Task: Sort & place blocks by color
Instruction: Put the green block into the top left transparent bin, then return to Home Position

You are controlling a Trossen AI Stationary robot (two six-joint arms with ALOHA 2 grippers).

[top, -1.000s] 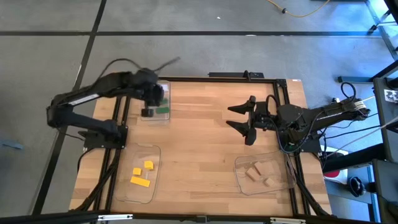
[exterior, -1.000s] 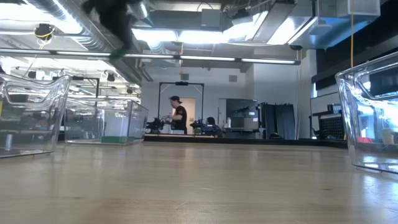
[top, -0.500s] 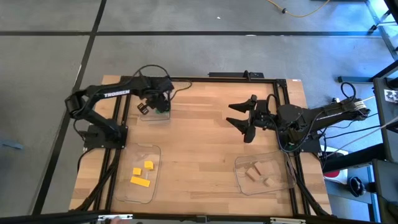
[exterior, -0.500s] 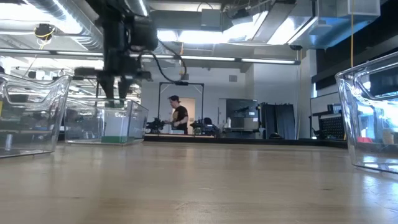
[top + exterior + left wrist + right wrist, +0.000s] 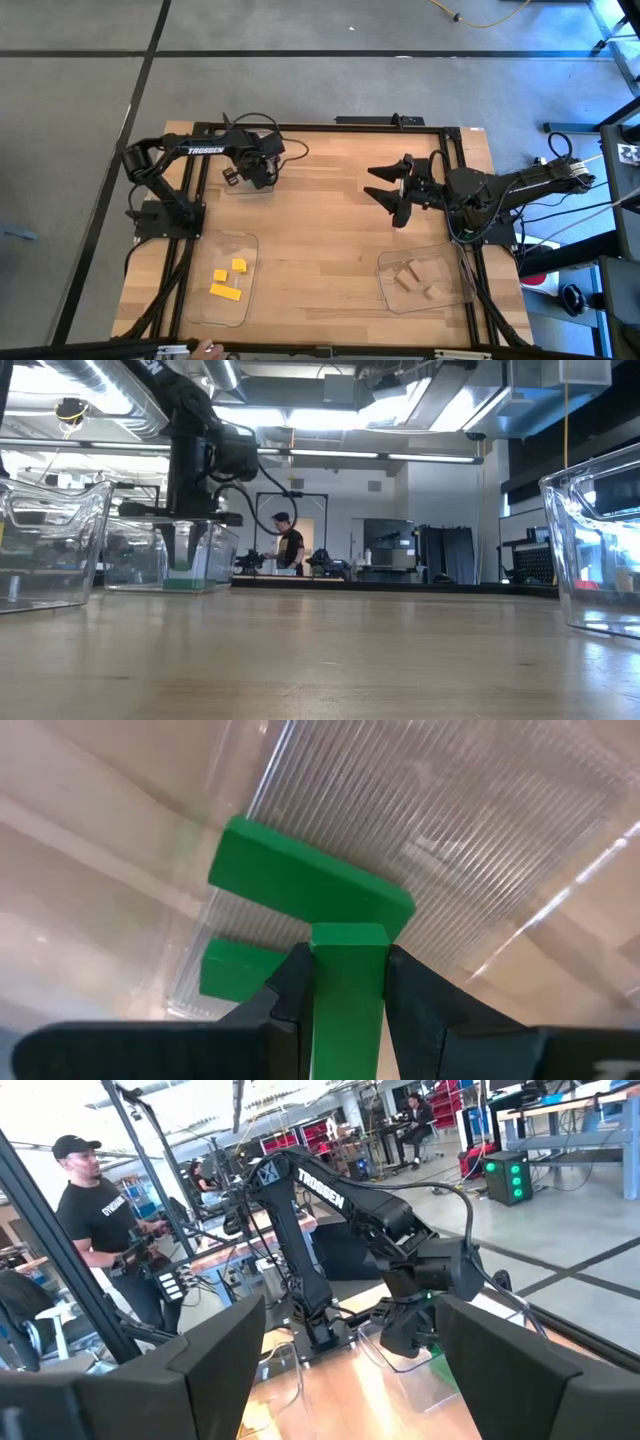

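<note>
My left gripper (image 5: 257, 172) points down into the clear tray (image 5: 236, 186) at the far left, shut on a green block (image 5: 347, 1020). Under it, on the tray's ribbed floor, a green bar (image 5: 308, 883) lies beside another green block (image 5: 234, 970). The low view shows the gripper (image 5: 186, 540) just above the green pieces (image 5: 184, 573). My right gripper (image 5: 393, 193) hangs open and level above the table's middle right, with nothing between its fingers (image 5: 205, 1365). My left gripper pinches the green block between its two fingers, one on each of two opposite sides (image 5: 326, 972). The fingers come from above, pointing steeply down, and lie along the block. The block's free end (image 5: 348, 934) pokes out past the fingertips, just above the green bar in the tray.
A clear tray (image 5: 205, 300) at the near left holds three yellow blocks (image 5: 226, 281). Another clear tray (image 5: 385, 265) at the near right holds tan blocks (image 5: 417, 280). Bare wooden table (image 5: 320, 240) lies between them. People stand in the room beyond the table.
My left gripper has come down from high above into the far-left tray, rolling about its own axis on the way, and has kept the green block between its fingers.
</note>
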